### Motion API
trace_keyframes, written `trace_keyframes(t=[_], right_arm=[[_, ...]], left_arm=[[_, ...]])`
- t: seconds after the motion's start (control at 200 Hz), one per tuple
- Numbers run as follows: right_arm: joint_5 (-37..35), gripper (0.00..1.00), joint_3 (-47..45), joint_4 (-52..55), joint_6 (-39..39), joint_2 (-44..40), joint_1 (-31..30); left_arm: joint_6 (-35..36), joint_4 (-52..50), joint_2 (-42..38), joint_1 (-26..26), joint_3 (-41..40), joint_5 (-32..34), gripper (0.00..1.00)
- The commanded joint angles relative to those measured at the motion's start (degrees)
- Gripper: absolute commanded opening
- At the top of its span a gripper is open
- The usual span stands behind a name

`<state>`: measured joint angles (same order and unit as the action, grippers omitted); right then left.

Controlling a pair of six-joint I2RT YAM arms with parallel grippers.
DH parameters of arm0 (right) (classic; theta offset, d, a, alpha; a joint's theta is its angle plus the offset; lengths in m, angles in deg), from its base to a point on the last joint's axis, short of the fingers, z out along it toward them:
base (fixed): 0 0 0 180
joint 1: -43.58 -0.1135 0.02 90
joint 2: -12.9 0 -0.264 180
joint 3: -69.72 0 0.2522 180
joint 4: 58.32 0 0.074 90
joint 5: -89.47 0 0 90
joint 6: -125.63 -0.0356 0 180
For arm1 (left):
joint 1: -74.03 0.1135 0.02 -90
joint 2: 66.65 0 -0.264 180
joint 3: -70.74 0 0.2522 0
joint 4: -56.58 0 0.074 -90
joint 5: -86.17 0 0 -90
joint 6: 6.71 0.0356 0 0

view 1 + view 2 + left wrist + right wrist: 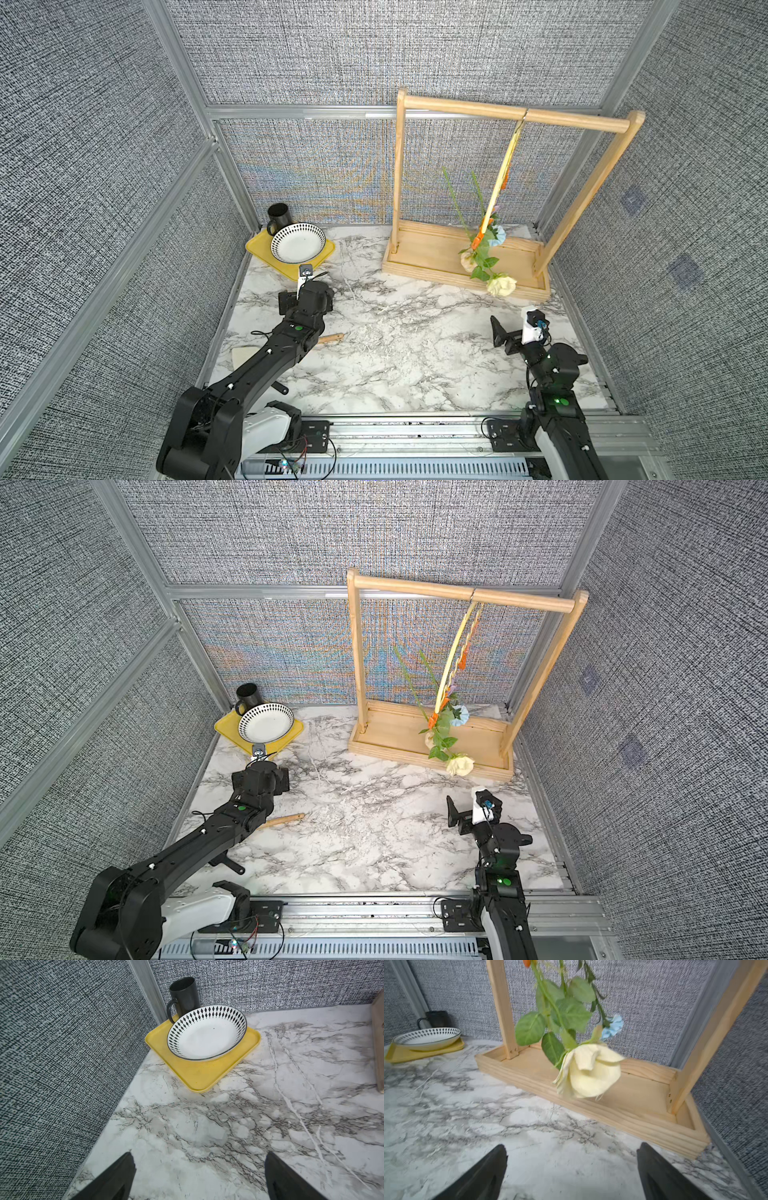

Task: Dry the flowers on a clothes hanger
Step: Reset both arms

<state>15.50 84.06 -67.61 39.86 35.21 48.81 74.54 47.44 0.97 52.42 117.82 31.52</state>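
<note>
The thin pale-yellow clothes hanger (504,166) (451,658) hangs by its hook from the wooden rack's top bar, seen nearly edge-on. The flowers hang head-down from its clips: a cream-white rose (501,285) (589,1072) lowest, a light-blue bloom (497,237) (612,1026) behind it, and a peach rose (468,261) partly hidden by leaves. An orange clip (478,240) grips a stem. My right gripper (571,1152) is open and empty, low over the marble just in front of the white rose. My left gripper (199,1159) is open and empty, facing the yellow tray at the far left.
The light-wood rack (582,122) stands at the back right on its box base (428,253). A yellow tray (257,249) in the back left corner carries a patterned bowl (298,243) and a black mug (278,216). A wooden-handled utensil (332,337) lies under the left arm. Fabric walls enclose the table.
</note>
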Motion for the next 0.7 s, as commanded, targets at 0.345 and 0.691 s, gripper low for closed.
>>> trace_keyframes(t=[0.345,0.691], right_arm=[[-6.68,0.99,-2.98,-22.87,1.54,19.98,0.02],[-5.67,0.99,-2.84,-21.18,2.26,18.91,0.43]], left_arm=[[7.08,24.31,3.02,3.59,-10.99,-2.37,1.00],[8.16,29.00,7.93,6.99,-9.62,-9.43,1.00]])
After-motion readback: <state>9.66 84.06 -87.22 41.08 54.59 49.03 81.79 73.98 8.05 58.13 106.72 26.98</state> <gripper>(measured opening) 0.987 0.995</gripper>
